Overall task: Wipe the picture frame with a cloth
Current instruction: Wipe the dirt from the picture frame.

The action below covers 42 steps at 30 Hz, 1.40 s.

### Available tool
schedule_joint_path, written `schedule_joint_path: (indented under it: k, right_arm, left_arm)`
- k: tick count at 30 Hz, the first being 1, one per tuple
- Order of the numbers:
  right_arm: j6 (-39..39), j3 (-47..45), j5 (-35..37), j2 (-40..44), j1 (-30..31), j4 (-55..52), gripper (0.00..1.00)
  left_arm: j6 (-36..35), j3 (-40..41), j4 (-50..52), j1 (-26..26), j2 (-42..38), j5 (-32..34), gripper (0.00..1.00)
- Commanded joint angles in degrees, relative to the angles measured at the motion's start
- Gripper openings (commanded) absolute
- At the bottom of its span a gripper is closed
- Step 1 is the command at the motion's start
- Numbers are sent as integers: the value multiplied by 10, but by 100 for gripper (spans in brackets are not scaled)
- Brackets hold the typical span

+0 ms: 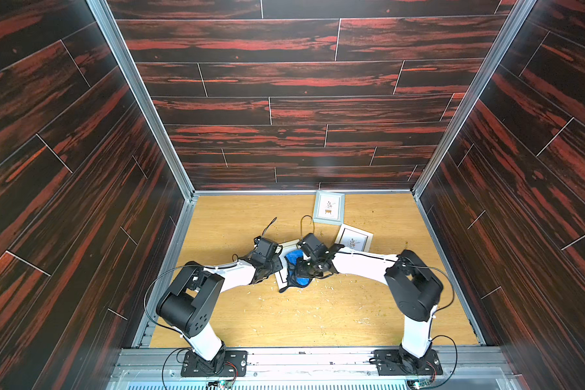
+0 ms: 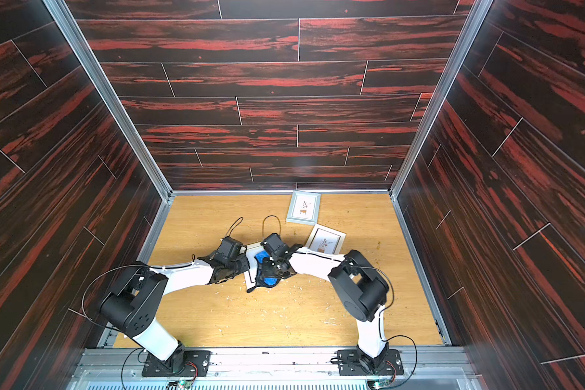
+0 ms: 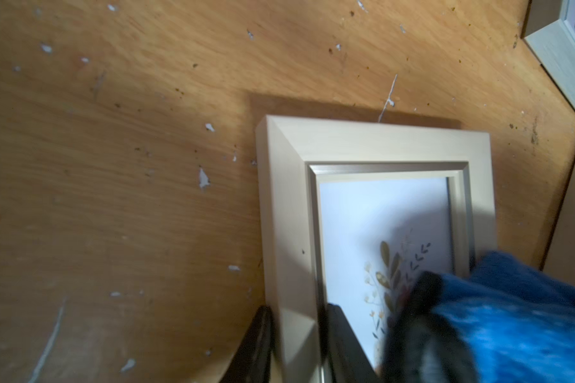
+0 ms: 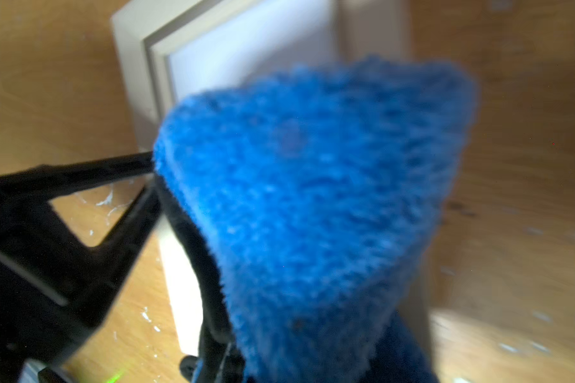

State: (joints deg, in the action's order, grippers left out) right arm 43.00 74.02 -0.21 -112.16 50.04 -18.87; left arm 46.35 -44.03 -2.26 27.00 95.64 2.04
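Observation:
A pale wooden picture frame with a plant print lies flat on the table between both arms. My left gripper is shut on the frame's side rail, one finger outside it and one on the glass. The bright blue fluffy cloth rests bunched on the frame's glass. My right gripper is shut on the cloth. The cloth hides its fingertips in the right wrist view, where the frame's corner shows behind.
Two more frames lie further back: a grey-blue one near the back wall and a white one beside the right forearm. Small scraps litter the wooden table. Dark panelled walls enclose three sides.

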Motion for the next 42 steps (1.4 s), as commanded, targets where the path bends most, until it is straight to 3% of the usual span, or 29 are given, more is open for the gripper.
schedule_joint_path:
  k: [1, 6, 13, 20, 28, 31, 35, 42]
  right_arm:
    - [-3, 21, 16, -31, 1, -51, 0]
    - [-27, -12, 44, -4, -42, -46, 0]
    - [-33, 72, 30, -65, -16, -69, 0]
    - [-47, 49, 72, -62, -67, -73, 0]
    - [-39, 101, 23, -92, -19, -68, 0]
    - [-41, 96, 63, -84, -39, -89, 0]
    - [-47, 55, 48, -47, -82, -52, 0]
    - [-45, 117, 14, -107, -29, -67, 0]
  left_arm:
    - [-8, 17, 48, -5, 12, -2, 27]
    - [-20, 10, 48, -5, 21, -17, 27]
    - [-39, -13, 50, -5, 39, -42, 27]
    - [-49, -16, 58, -5, 41, -44, 27]
    - [-46, -14, 50, -5, 44, -51, 27]
    - [-46, -11, 54, -5, 41, -48, 27]
    - [-48, -5, 54, -5, 39, -44, 27]
    - [-41, 5, 37, -5, 40, -49, 27]
